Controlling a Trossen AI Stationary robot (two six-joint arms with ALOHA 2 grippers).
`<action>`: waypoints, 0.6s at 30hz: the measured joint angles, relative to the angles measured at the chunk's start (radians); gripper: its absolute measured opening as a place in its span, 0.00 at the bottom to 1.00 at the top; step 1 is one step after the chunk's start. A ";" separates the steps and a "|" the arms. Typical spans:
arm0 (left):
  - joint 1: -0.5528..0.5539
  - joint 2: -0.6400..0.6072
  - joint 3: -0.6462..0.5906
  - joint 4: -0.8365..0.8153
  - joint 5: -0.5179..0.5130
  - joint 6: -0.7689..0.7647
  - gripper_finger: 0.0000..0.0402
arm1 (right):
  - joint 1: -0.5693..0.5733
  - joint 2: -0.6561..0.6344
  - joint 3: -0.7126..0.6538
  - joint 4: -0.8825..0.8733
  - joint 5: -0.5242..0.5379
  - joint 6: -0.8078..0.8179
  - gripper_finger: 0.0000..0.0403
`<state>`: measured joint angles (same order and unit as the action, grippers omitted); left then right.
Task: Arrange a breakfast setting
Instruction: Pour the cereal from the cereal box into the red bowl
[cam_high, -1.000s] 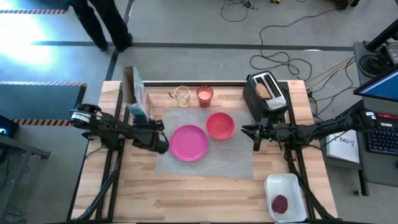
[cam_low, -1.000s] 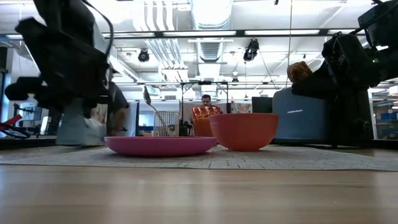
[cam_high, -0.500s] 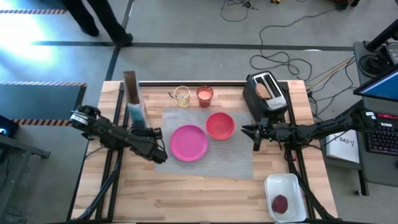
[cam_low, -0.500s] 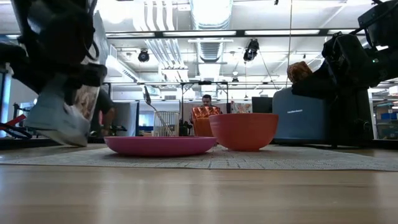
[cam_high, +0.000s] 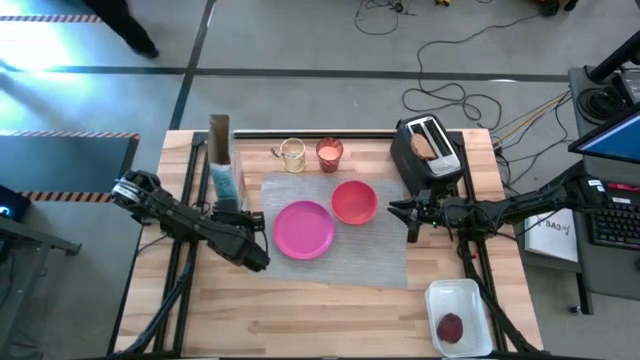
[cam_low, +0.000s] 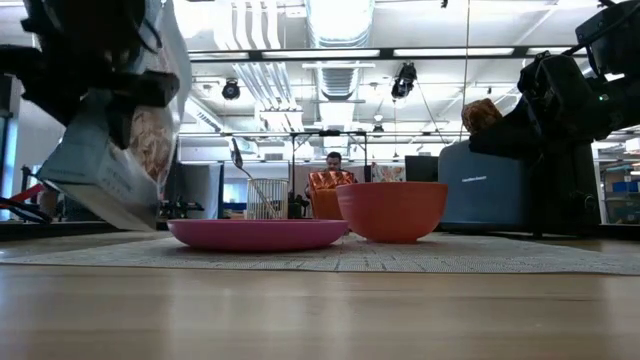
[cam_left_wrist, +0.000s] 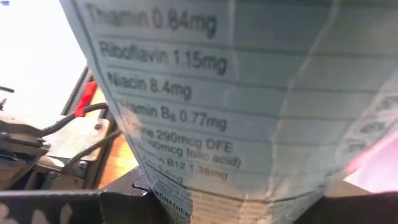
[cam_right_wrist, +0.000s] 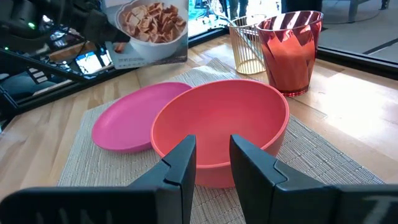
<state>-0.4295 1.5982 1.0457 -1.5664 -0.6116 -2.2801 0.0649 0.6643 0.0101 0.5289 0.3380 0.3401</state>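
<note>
My left gripper (cam_high: 243, 228) is shut on a cereal box (cam_high: 223, 165) left of the round pink plate (cam_high: 304, 229). The box also shows in the low view (cam_low: 125, 140) and fills the left wrist view (cam_left_wrist: 236, 106). The plate and the smaller red bowl (cam_high: 354, 201) rest on the grey woven placemat (cam_high: 380, 250). My right gripper (cam_high: 411, 218) is open and empty, level, just right of the bowl (cam_right_wrist: 217, 124). The glass of orange drink (cam_high: 329, 153) stands at the mat's far edge. The toast slice (cam_high: 425, 147) sticks out of the black toaster (cam_high: 432, 160). The dark red patty (cam_high: 451, 327) lies in a white tray. My left gripper holds the cereal box by the end nearest the table's near edge (cam_high: 236, 208), pinched between its two fingers. The box's printed side panel (cam_left_wrist: 186, 124) faces the wrist camera. The box is lifted clear of the table and tilted, its pale lower end (cam_low: 100, 195) just left of the plate.
A gold wire mesh cup with a metal spoon in it stands left of the orange drink. The white tray (cam_high: 470, 300) sits at the near right corner. Bare wood lies along the near edge. A person walks beyond the far edge (cam_high: 120, 20).
My left gripper has gone a little toward the table's near edge and has turned with the cereal box. The box has tipped, so its picture face now shows in the low view and its lower end has swung nearer the plate. My right arm has kept still.
</note>
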 joint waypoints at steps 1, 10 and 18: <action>-0.004 0.000 0.014 -0.001 0.000 0.013 0.45 | 0.000 0.000 0.000 0.000 0.000 0.000 0.21; -0.019 -0.012 0.118 -0.005 -0.036 0.173 0.45 | 0.000 0.000 0.000 0.000 0.000 0.000 0.21; -0.018 -0.064 0.217 -0.006 -0.062 0.436 0.45 | 0.000 0.000 0.000 0.000 0.000 0.000 0.21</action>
<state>-0.4473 1.5338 1.2626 -1.5723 -0.6733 -1.8437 0.0649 0.6643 0.0100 0.5289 0.3379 0.3403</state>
